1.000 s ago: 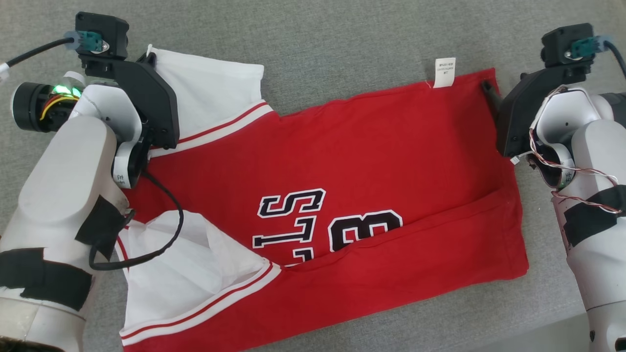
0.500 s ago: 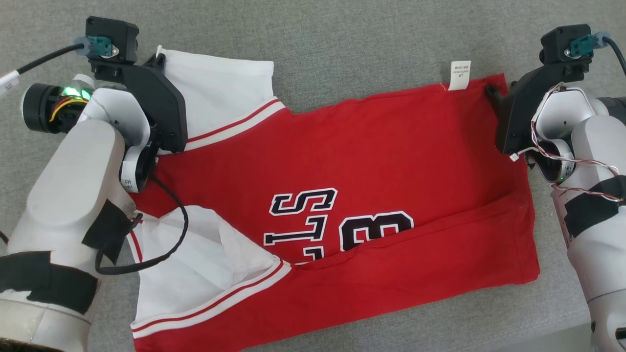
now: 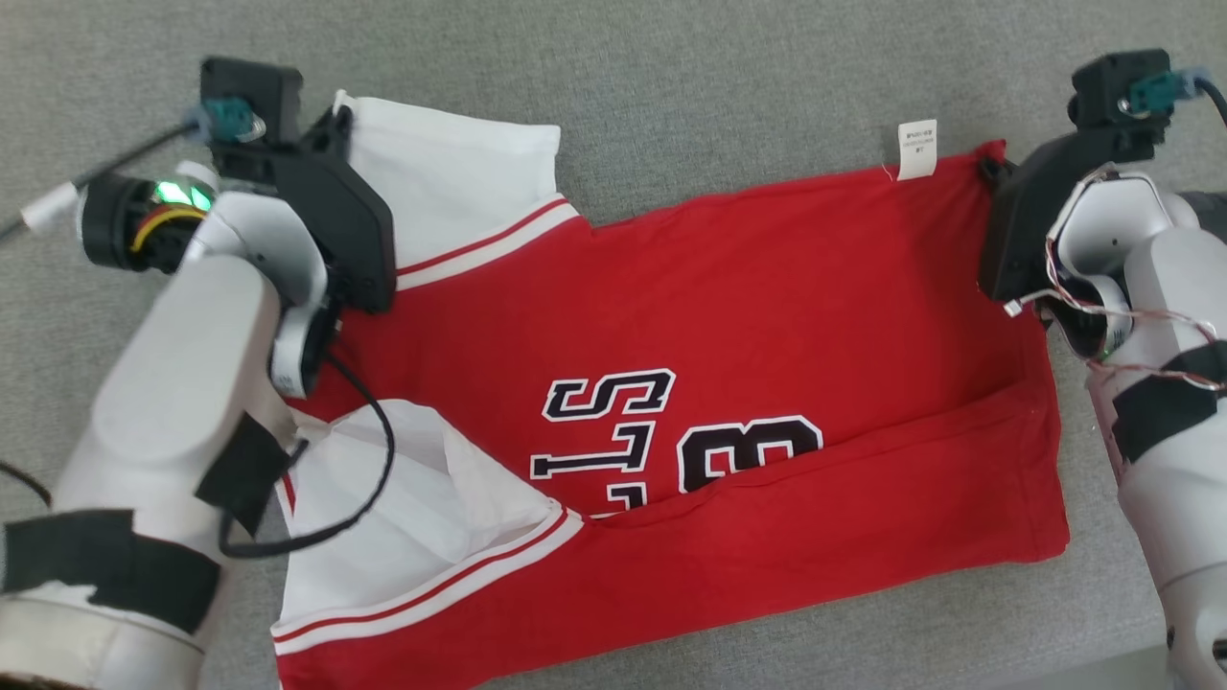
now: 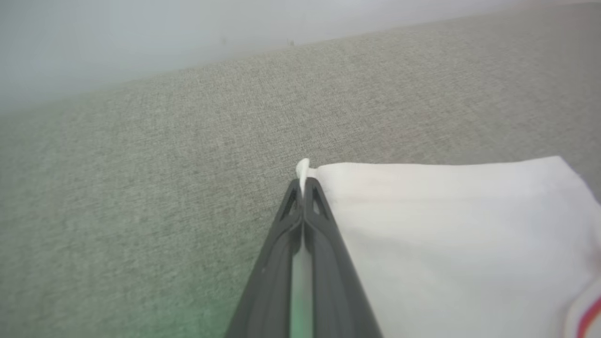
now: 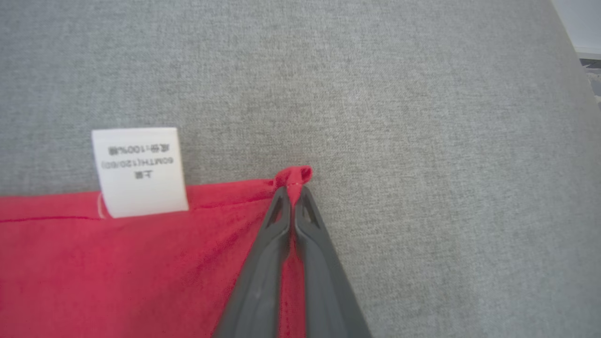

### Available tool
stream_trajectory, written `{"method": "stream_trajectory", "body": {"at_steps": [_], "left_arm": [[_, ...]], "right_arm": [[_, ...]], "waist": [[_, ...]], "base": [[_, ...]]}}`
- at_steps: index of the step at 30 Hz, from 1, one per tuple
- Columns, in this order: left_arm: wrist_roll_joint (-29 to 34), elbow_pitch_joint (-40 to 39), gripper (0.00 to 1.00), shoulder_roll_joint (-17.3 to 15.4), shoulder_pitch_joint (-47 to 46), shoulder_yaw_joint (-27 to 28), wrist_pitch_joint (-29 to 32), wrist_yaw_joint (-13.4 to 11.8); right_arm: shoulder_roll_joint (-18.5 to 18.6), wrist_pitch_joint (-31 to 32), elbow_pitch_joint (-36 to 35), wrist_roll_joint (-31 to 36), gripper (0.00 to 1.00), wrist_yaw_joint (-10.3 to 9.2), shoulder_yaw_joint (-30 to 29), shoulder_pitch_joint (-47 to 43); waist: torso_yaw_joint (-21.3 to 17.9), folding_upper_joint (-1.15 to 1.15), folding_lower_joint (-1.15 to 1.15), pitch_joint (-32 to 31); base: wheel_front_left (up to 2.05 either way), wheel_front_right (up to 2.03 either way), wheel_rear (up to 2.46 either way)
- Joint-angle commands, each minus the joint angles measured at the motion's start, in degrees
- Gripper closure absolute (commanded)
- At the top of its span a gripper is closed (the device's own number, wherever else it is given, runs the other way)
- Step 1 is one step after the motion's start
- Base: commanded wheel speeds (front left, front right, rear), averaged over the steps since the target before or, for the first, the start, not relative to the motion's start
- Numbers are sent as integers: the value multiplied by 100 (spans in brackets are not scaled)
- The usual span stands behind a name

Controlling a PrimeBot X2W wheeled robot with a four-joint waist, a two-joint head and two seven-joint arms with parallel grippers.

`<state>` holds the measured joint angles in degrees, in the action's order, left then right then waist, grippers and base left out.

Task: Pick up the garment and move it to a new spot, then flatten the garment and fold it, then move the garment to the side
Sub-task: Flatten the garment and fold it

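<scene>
The garment [image 3: 729, 316] is a red jersey with white sleeves and black-and-white lettering, lying spread on grey cloth with its near edge folded over. My left gripper [image 3: 337, 107] sits at the far left, shut on the corner of the white sleeve [image 4: 441, 225]; in the left wrist view the pinched white cloth pokes out between the closed tips of the left gripper [image 4: 303, 184]. My right gripper [image 3: 989, 165] is at the far right, shut on the red hem corner [image 5: 295, 176], which bunches above the tips of the right gripper [image 5: 293, 190].
A white care label [image 3: 917, 149] sticks out from the far hem, close to the right gripper; it shows again as the label [image 5: 140, 170] in the right wrist view. Grey fabric surface [image 3: 671, 86] surrounds the jersey, with its edge at the lower right.
My right gripper has closed onto the red hem corner. The head view has shifted, so the jersey and both arms sit a little further right in it.
</scene>
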<state>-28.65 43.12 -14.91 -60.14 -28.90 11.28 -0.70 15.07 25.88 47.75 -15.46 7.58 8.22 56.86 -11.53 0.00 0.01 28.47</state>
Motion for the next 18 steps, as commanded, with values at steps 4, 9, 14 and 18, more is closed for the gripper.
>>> {"method": "stream_trajectory", "body": {"at_steps": [4, 9, 14, 18], "left_arm": [[82, -207, 100, 139, 367, -13, -752, -140], [201, -530, 100, 236, 762, -64, -1547, -275], [349, -954, 100, 262, 1264, -195, -2194, -335], [352, -1345, 100, 272, 1797, -295, -2398, -416]], "right_arm": [[150, -366, -119, -97, 100, -17, -19, -359], [303, -768, -447, -126, 100, -17, -87, -773], [424, -1203, -892, -14, 100, -17, -148, -1328], [483, -1501, -1202, 198, 100, -17, -259, -1869]], "waist": [[139, 0, -1, -245], [297, 0, -1, -509], [438, 0, -1, -800], [560, 0, -1, -1046]], "base": [[0, 0, 0], [0, 0, 0], [0, 0, 0], [0, 0, 0]]}}
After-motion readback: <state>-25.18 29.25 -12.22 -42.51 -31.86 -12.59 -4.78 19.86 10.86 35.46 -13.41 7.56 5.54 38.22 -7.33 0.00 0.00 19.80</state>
